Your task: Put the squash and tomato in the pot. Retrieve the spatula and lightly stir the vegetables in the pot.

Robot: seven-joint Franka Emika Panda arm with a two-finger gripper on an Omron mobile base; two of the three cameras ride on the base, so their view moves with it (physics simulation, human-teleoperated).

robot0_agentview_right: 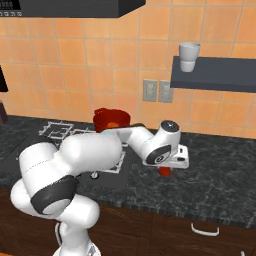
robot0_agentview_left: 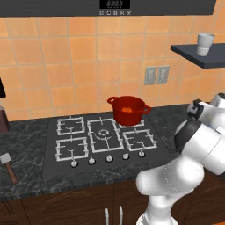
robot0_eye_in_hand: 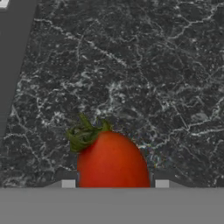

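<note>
The red tomato (robot0_eye_in_hand: pixel 113 162) with its green stalk lies on the dark counter, right of the stove. My gripper (robot0_eye_in_hand: pixel 114 183) reaches down over it, one fingertip against each side, shut on it. In the right base view the tomato (robot0_agentview_right: pixel 165 171) shows as a red patch just below the hand (robot0_agentview_right: pixel 175 156). The red pot (robot0_agentview_left: pixel 127 117) stands on the back right burner with the orange squash (robot0_agentview_left: pixel 127 110) inside; the same pot (robot0_agentview_right: pixel 107 120) sits behind my arm. The spatula (robot0_agentview_left: pixel 8 165) lies on the counter left of the stove, grey blade away from the front edge.
The stove (robot0_agentview_left: pixel 103 140) has several burners and a row of knobs along its front. A dark wall shelf (robot0_agentview_right: pixel 215 75) holds a white cup (robot0_agentview_right: pixel 189 56) above the counter on the right. Dark speckled counter (robot0_agentview_right: pixel 220 170) stretches right of the tomato.
</note>
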